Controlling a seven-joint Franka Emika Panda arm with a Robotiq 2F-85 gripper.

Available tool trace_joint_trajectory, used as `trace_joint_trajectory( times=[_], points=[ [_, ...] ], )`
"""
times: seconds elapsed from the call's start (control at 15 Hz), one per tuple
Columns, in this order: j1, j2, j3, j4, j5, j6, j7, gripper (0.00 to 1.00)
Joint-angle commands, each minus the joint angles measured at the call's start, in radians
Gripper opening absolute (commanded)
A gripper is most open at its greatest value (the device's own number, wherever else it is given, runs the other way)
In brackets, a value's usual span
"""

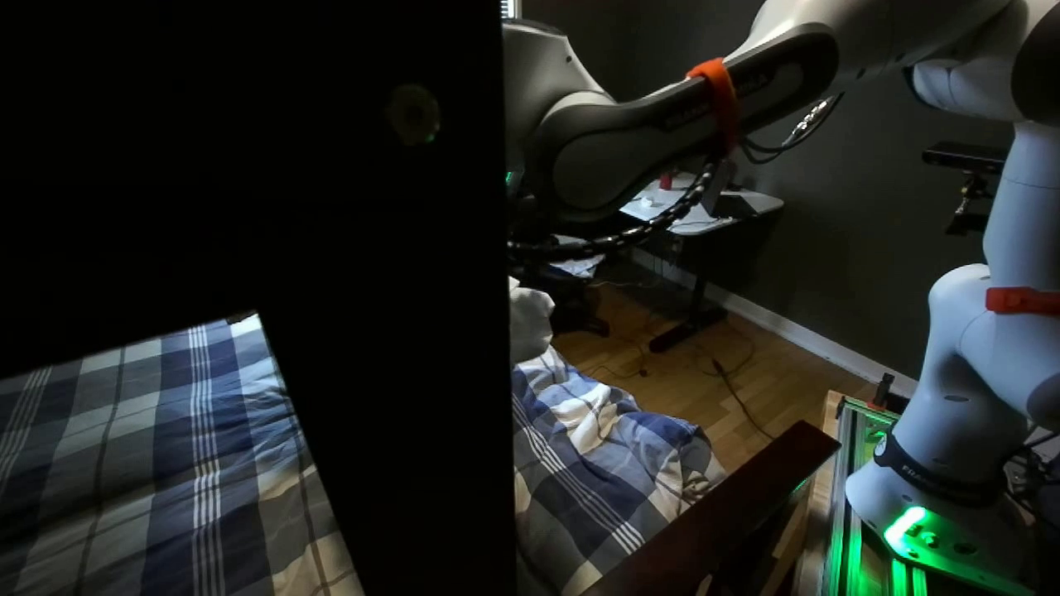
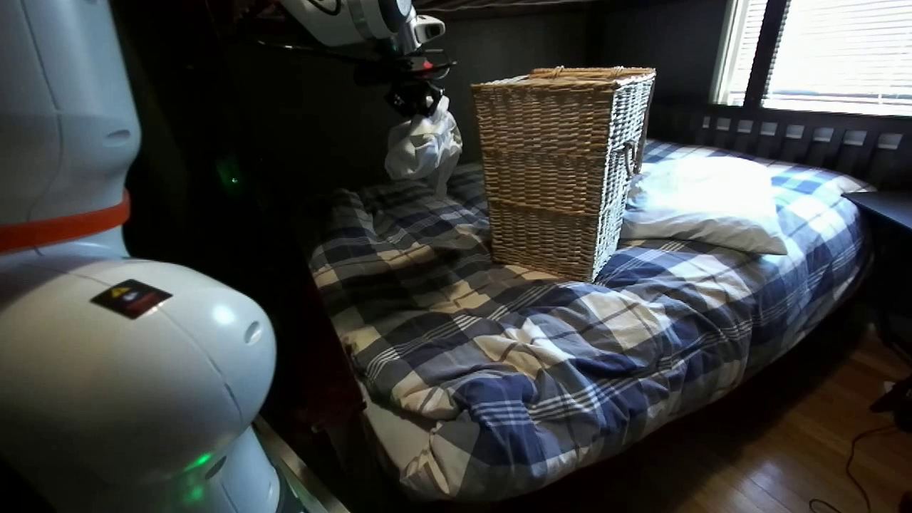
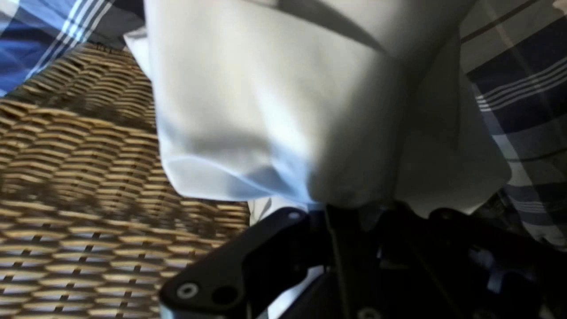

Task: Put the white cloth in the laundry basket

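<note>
In an exterior view, the gripper (image 2: 429, 107) is clamped on the white cloth (image 2: 420, 151), which hangs bunched near the upper centre of the frame, outside the laundry basket (image 2: 545, 178) and to its left. The basket stands upright on plaid bedding (image 2: 456, 292), a white pillow (image 2: 709, 203) to its right. In the wrist view, the cloth fills the upper middle.

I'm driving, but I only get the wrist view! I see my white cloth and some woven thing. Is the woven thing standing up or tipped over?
Observer: Standing up. In an exterior view, the wicker laundry basket is upright on the plaid duvet.
Operator: Yay! Does anything droop down low?
Observer: Yes: in an exterior view, a narrow strip of the white cloth hangs lower than the bunched part under the pincer.
</note>
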Motion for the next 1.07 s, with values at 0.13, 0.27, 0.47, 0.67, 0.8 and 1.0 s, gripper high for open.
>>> trace_joint_trajectory(
  times=[0.13, 0.27, 0.47, 0.67, 0.8, 1.0],
  points=[
    [-0.017, -0.039, -0.029, 0.119, -0.16, -0.018, 0.063, 0.02],
    [-0.027, -0.044, -0.05, 0.149, -0.24, 0.021, 0.118, 0.02],
    [-0.035, -0.029, -0.088, 0.194, -0.431, 0.097, 0.211, 0.02],
    [-0.037, 0.006, -0.134, 0.24, -0.648, 0.185, 0.332, 0.02],
    [-0.027, 0.044, -0.18, 0.284, -0.798, 0.257, 0.436, 0.02],
    [-0.019, 0.12, -0.235, 0.371, -1.003, 0.349, 0.596, 0.02]
  ],
)
